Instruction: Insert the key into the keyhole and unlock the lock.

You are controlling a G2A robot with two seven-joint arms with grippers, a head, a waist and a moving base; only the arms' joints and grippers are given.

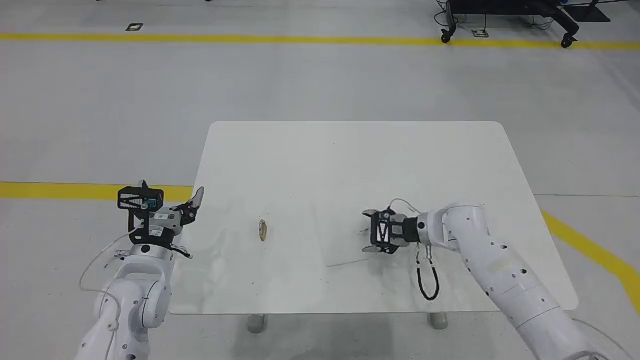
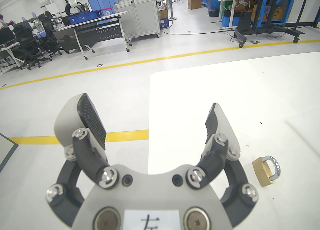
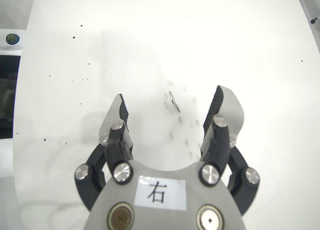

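Right tool point(image 3: 170, 94) hangs spread wide over the key point(image 3: 174, 102), left tool point(image 2: 150, 102) gapes beside the lock point(image 2: 265, 171), and tbh that thin key could easily skid across the bench point(image 3: 225, 28) when pinched.

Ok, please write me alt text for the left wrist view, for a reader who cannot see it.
The left claw hangs open and empty over the edge of a white table. A brass padlock lies on the table beside it, not touching.
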